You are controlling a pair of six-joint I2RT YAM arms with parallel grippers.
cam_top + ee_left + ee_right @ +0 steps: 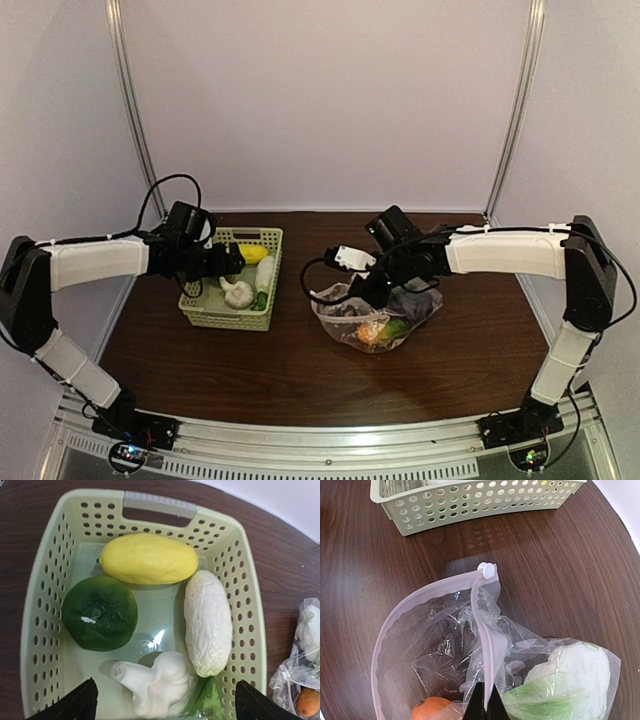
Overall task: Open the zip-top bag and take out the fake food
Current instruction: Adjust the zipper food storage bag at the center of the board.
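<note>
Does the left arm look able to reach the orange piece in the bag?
Probably yes: the right end effector holds the zip strip, so the zip-top bag gapes, and the open left end effector hovers over the basket beside it.

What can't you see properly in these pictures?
- Top view: the fake food in the zip-top bag is too small to name, and it sits partly under the right pincer.
- Left wrist view: the bag is cut off by the right edge.
- Right wrist view: the basket is cut by the top edge, and its wall hides what's inside. The orange piece is cut by the bottom edge.
</note>
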